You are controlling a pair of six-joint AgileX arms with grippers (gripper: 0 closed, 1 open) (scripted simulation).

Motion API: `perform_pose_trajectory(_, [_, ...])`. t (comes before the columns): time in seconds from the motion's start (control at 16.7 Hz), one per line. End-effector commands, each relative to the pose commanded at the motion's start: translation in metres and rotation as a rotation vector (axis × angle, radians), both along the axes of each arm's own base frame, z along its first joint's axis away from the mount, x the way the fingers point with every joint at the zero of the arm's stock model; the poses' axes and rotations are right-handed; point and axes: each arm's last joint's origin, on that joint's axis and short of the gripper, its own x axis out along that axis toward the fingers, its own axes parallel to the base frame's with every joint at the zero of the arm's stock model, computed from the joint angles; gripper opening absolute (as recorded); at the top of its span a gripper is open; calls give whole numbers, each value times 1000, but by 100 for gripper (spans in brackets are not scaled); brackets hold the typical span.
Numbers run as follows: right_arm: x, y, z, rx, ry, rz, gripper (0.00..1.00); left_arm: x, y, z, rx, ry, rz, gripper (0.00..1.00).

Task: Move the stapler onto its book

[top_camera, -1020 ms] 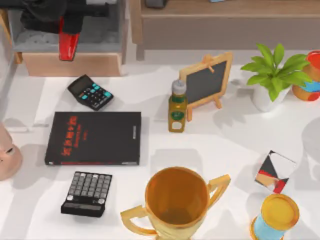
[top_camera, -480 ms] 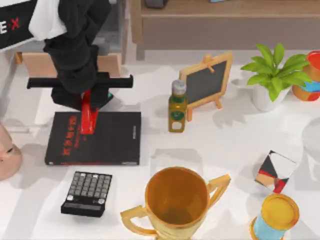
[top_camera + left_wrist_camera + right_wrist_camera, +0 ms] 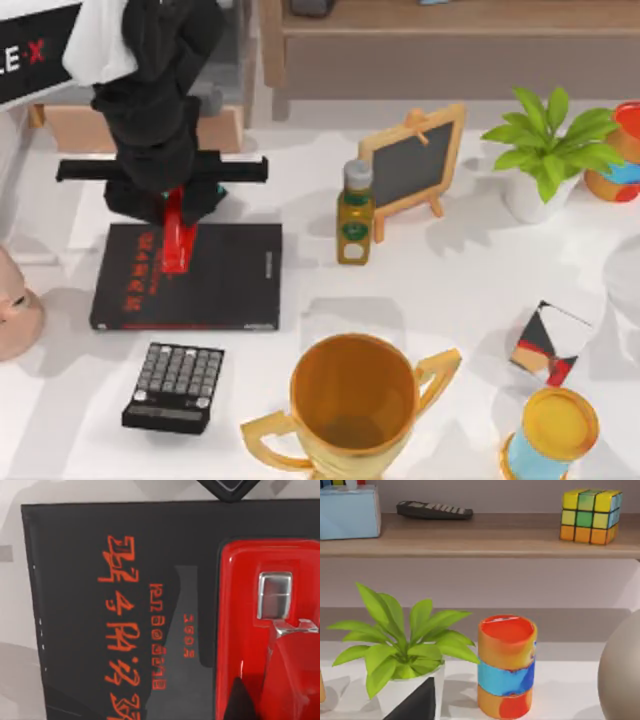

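Left pincer (image 3: 176,222) is clamping the small bright red stapler (image 3: 178,240) over the flat black book's (image 3: 215,285) far middle part.

The book (image 3: 190,276) carries red lettering down the left part of its black cover; in the left wrist view (image 3: 125,630) the large characters look like stylised script that cannot be read, and the two smaller red lines beside them are likewise illegible. Small white text on the book's right edge is too small to make out. At the far left, the left arm (image 3: 30,55) bears white letters ending in "LE" and a red "X" on a black panel.
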Motion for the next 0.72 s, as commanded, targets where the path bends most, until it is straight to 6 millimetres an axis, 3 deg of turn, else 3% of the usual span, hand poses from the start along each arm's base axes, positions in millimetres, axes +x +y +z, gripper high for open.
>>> perform_pose_trajectory(0.36, [0, 0, 0, 0, 0, 0, 100, -5, -19, -3, 13, -51, -99, 0])
perform_pose_trajectory(0.72, [0, 0, 0, 0, 0, 0, 100, 3, 1, -32, -2, 11, 15, 0])
